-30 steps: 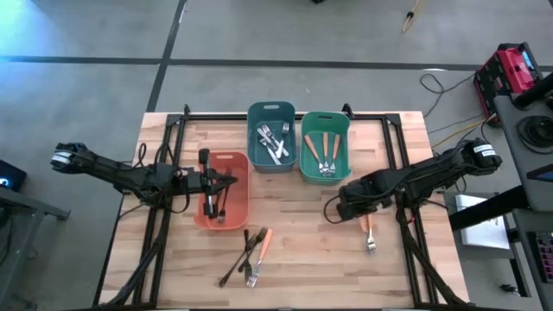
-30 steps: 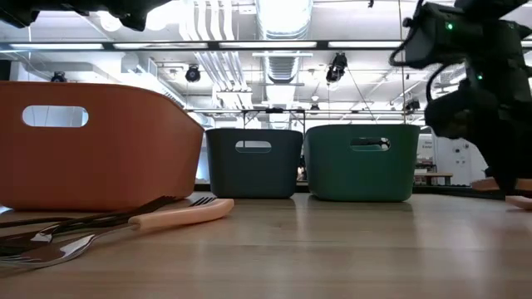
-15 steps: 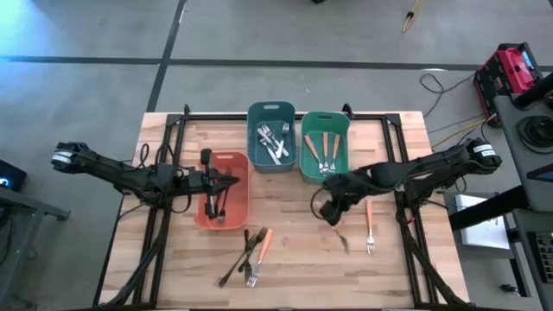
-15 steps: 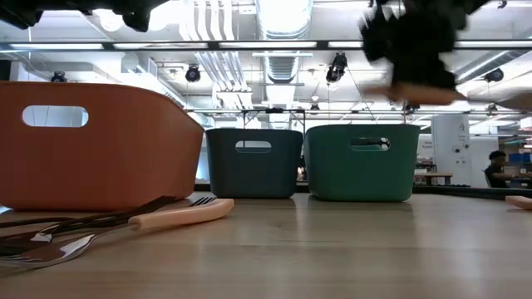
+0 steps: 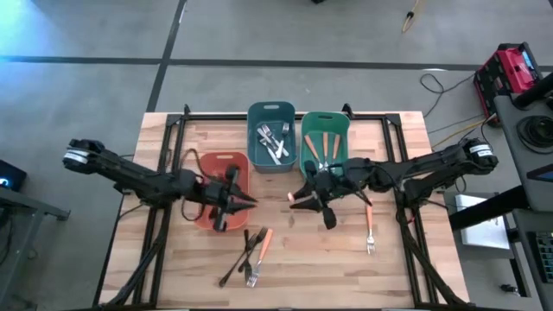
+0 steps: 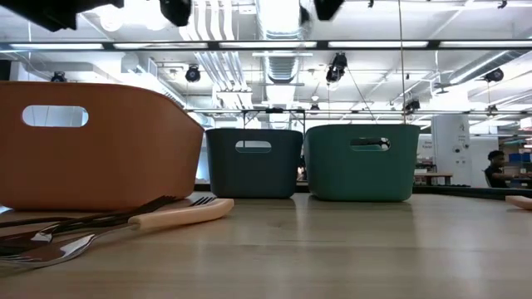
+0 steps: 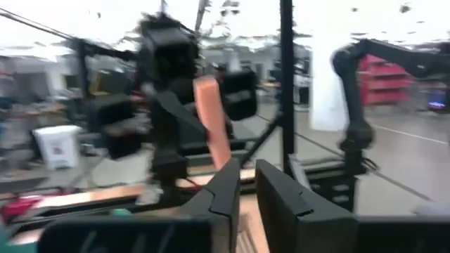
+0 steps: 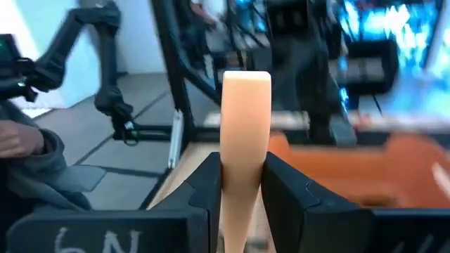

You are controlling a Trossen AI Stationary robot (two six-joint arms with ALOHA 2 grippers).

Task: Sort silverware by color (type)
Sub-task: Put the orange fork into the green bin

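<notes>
My right gripper hangs in front of the green bin, pointing level toward the table's left, shut on an orange-handled utensil whose head is hidden. My left gripper hovers level over the right rim of the salmon bin. Its fingers show only a slit between them and hold nothing. A small pile of silverware lies on the table near the front: dark forks, a silver one and an orange-handled one. Another orange-handled fork lies flat at the right. My right gripper pinches the orange handle between its two fingers. The utensil stands across the fingers, and the handle's free end sticks up above them. It is lifted clear of the table, about upright.
The blue bin at the back holds silver forks, the green bin holds orange-handled pieces, and the salmon bin holds dark ones. A black frame runs along the table's back and sides. Bare wood lies between the pile and the right-hand fork.
My right gripper has risen from beside the fork at the right and gone toward the table's left, tipping from pointing down to level, with the orange-handled utensil in it. My left gripper has swung above the salmon bin toward the right, now level.
</notes>
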